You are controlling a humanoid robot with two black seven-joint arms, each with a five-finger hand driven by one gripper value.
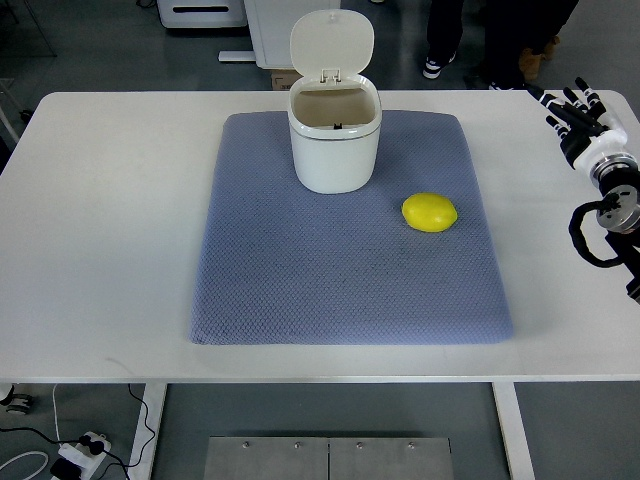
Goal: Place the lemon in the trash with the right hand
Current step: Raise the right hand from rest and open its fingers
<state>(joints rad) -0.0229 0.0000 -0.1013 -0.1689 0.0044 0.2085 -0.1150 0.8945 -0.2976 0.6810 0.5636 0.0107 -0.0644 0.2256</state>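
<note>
A yellow lemon point(430, 212) lies on the blue-grey mat point(300, 290), right of centre. Behind and to its left stands a small white trash bin point(335, 140) with its lid flipped up, so the inside shows. My right hand point(578, 112) hovers over the table's far right edge, well to the right of the lemon and apart from it. Its white and black fingers are spread and hold nothing. The left arm is out of the picture.
The mat lies on a white table point(100, 220). A person's legs and shoes point(435, 60) stand beyond the far edge. White equipment point(265, 30) sits on the floor behind the bin.
</note>
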